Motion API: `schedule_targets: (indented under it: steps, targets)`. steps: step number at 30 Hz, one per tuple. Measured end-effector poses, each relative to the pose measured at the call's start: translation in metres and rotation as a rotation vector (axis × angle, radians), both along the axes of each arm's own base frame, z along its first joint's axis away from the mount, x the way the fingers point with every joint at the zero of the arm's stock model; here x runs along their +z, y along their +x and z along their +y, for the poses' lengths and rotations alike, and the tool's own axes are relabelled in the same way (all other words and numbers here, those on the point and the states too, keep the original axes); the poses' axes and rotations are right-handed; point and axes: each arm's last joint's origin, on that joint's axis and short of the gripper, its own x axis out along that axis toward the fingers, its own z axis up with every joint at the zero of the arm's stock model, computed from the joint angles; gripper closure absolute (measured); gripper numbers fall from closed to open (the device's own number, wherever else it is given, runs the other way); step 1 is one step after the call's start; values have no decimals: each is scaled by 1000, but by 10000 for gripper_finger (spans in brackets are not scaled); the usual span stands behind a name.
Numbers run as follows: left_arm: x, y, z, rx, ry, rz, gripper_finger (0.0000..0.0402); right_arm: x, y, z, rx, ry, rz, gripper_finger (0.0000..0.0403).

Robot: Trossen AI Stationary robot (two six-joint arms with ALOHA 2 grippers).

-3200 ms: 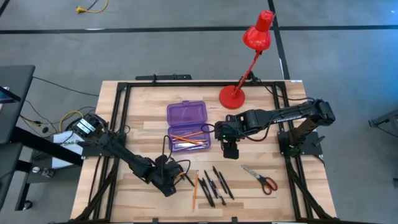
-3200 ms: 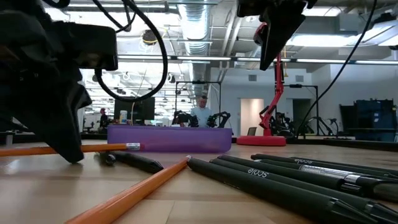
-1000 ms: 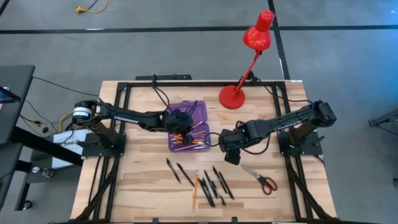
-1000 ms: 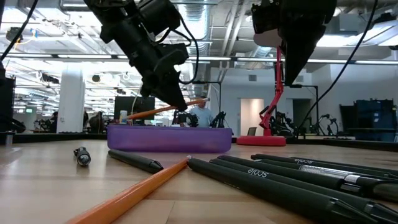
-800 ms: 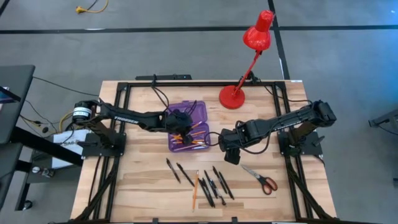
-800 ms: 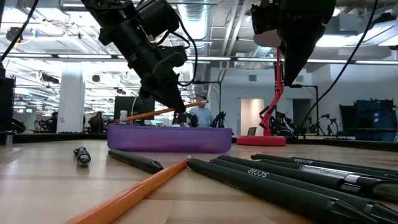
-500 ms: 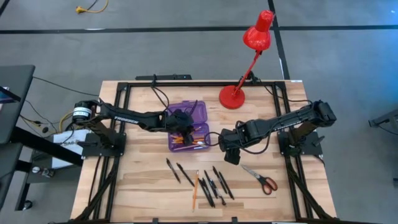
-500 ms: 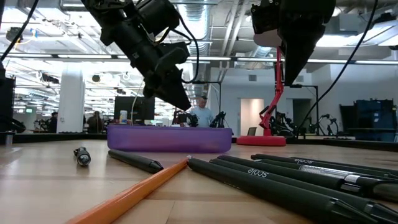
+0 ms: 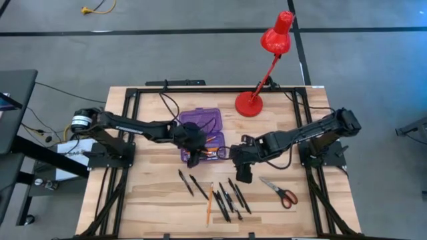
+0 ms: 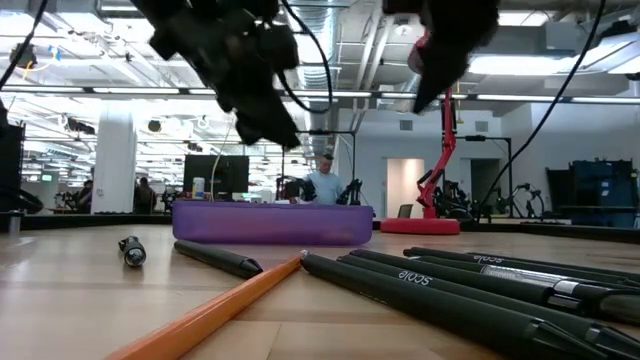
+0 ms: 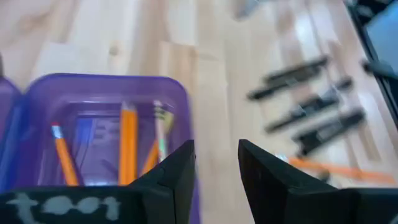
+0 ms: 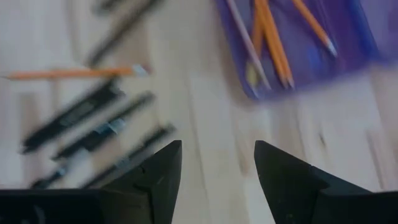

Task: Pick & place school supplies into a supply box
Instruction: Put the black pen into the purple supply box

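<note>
1. Left gripper (image 9: pixel 194 159) is hanging over the near edge of the purple supply box (image 9: pixel 200 134), fingers parted a little with nothing between them. In its wrist view the gap between the dark fingers (image 11: pixel 177 174) shows only bare wood.
2. Right gripper (image 9: pixel 243 175) is hovering just right of the box, above the wood near the loose pens, jaws about half open and empty.
3. Box is sitting mid-table with its lid open toward the lamp side; the left arm is covering a good part of it from above, so I can't count what's inside. The wrist views show several orange pencils (image 11: pixel 128 143) lying in it, all blurry.
4. Black pens (image 9: pixel 230 195) and one orange pencil (image 9: pixel 209 204) are lying scattered near the front edge; the scissors (image 9: pixel 281 191) are off to the right.
5. Red desk lamp (image 9: pixel 251 102) is standing at the back.
6. Low view is cutting both arms off at the top, and the box (image 10: pixel 272 222) is showing only as a purple strip.
</note>
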Motion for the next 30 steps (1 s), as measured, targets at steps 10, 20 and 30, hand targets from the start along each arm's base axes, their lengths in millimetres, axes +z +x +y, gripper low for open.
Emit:
schedule_targets:
  steps: [10,20,30]
  targets:
    - [34,-52,-18,-114,98,122,297,0,28,20,158,121,-217,209]
    - [54,-102,-34,-129,214,245,297,-46,76,40,-9,377,-200,209]
    - [75,-130,-33,-93,258,174,297,-82,108,46,-362,521,-66,210]
